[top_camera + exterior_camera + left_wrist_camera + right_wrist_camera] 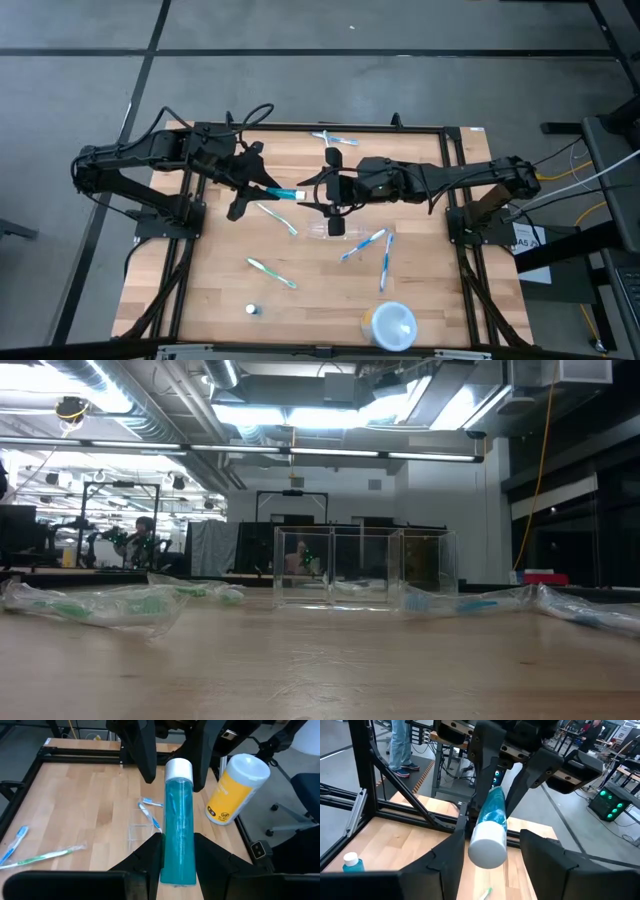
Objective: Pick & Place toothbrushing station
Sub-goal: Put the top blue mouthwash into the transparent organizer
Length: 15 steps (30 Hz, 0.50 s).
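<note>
Toothbrushing station, clear and faint, lies mid-table under the right gripper, apparently awaiting its contents. Going left to right: the left gripper pinches a blue tube by its base, white cap pointing rightward, seemingly offered for a handover. The right gripper has its fingers spread either side of the capped end, not yet clamped. Wrapped toothbrushes lie scattered around; a white-lidded yellow canister sits at the near right.

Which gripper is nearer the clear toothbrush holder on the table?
Right. The right gripper hangs just beyond the clear holder; the left gripper, holding the blue bottle, is off to its side.
</note>
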Each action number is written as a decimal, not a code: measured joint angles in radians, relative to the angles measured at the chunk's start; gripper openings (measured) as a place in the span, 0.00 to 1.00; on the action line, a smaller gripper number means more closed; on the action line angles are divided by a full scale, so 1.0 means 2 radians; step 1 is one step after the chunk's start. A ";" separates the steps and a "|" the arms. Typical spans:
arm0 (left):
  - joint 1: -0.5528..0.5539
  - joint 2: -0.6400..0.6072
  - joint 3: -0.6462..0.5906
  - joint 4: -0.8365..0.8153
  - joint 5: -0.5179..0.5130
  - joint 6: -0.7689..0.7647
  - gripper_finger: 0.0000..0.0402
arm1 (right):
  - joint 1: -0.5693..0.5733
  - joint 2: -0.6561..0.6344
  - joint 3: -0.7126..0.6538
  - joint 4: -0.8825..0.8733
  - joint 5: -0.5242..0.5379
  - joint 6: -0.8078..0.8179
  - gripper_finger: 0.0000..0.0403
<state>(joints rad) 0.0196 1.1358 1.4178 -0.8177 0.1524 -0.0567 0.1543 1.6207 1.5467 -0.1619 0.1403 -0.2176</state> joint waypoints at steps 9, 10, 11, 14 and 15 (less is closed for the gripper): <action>0.000 0.000 0.000 0.000 -0.003 0.004 0.25 | 0.000 0.000 0.000 -0.002 0.003 0.004 0.27; 0.000 0.000 0.000 0.000 -0.003 0.004 0.25 | 0.000 0.000 0.000 -0.002 0.003 0.009 0.25; 0.000 0.000 0.000 0.000 -0.003 0.004 0.25 | 0.000 0.000 0.000 -0.003 0.003 0.012 0.24; 0.000 0.000 0.000 -0.001 -0.004 0.004 0.25 | 0.000 0.000 0.000 -0.004 0.003 0.013 0.24; 0.000 0.000 0.000 0.000 -0.003 0.004 0.25 | 0.000 0.000 0.000 -0.004 0.003 0.013 0.25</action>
<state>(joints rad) 0.0204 1.1355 1.4178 -0.8184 0.1455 -0.0484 0.1539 1.6199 1.5471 -0.1699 0.1463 -0.1913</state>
